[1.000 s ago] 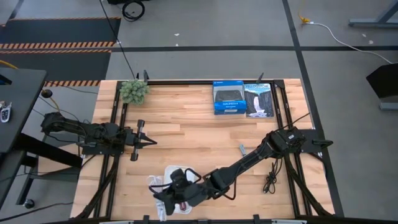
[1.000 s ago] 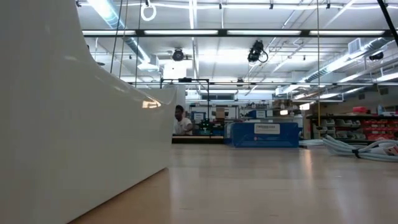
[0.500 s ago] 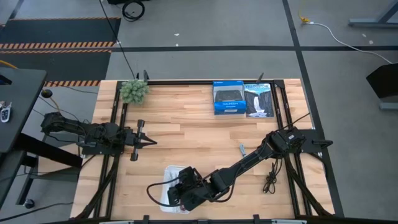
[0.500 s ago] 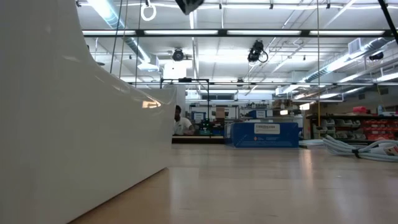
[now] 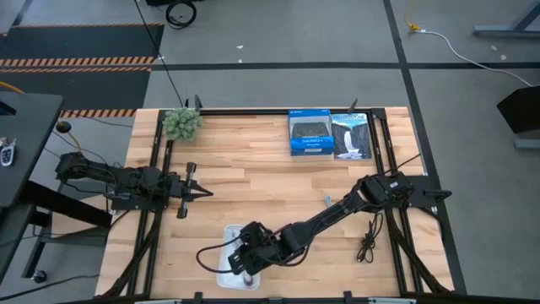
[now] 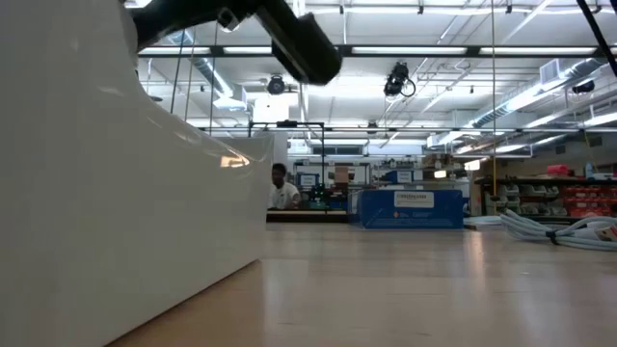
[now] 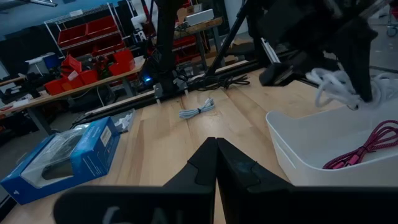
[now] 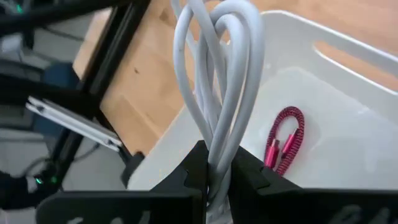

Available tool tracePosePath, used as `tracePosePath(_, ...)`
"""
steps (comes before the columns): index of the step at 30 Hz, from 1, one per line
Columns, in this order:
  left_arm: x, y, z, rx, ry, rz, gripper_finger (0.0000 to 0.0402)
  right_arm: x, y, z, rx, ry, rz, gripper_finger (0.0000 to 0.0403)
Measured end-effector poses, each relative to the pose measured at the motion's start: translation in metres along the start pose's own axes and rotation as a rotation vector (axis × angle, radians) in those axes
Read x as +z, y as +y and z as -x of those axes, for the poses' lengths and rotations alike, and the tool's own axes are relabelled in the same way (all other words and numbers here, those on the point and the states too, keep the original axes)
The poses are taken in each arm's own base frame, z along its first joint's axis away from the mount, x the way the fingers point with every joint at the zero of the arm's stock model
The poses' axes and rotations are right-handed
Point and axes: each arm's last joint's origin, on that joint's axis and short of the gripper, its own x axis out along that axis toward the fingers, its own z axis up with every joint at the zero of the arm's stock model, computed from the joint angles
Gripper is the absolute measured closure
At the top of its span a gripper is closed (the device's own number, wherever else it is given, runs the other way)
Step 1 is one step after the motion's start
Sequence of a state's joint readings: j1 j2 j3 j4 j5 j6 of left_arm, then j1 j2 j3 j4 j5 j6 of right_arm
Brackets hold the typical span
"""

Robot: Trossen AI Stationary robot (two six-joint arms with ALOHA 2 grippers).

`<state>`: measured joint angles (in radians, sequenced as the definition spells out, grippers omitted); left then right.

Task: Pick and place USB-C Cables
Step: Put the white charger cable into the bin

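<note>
My right gripper [image 8: 214, 171] hangs over the white tray [image 5: 229, 236] near the table's near edge and is shut on the coiled white cable [image 8: 217, 68]. The left wrist view shows that bundle [image 7: 333, 93] above the tray's wall [image 7: 298, 143]. The dark red cable [image 8: 283, 140] lies on the tray's floor. On the bare wood the pale blue-grey cable [image 5: 328, 202] and the black cable [image 5: 367, 245] lie toward the right. My left gripper [image 7: 216, 163] waits shut at the table's left side [image 5: 198, 192]. My right gripper pinches the white cable's coil between its two fingers at one end of the loops [image 8: 214, 146]. The fingers [image 7: 360, 68] come from above, slanting down. The coil is lifted clear above the tray, and its loops stick out past the fingertips.
Two product boxes [image 5: 310, 133] [image 5: 351, 135] lie at the far edge and a green fuzzy plant [image 5: 181, 123] stands at the far-left corner. The tray's wall [image 6: 96, 193] fills the low view's left. A person [image 6: 281, 188] is far back in the room.
My right gripper, holding the white cable, has moved from the tray's near-left corner toward the right, over the tray, and its wrist has turned. In the low view the arm has come down into the picture from above.
</note>
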<state>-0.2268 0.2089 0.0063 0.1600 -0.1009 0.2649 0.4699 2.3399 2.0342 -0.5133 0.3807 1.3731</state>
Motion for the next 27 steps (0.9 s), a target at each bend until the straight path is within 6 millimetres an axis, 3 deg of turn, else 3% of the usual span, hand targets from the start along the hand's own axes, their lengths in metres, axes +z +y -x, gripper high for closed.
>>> tracePosePath(10, 0.0, 0.0, 0.0, 0.0, 0.0, 0.0, 0.039, 0.002, -0.011, -0.012, 0.016, 0.09, 0.075, 0.0362)
tracePosePath(19, 0.0, 0.0, 0.0, 0.0, 0.0, 0.0, 0.039, 0.009, -0.027, -0.025, -0.014, 0.242, -0.14, 0.0361)
tracePosePath(27, 0.0, 0.0, 0.0, 0.0, 0.0, 0.0, 0.039, 0.023, -0.024, -0.03, 0.059, 0.258, -0.196, 0.0303)
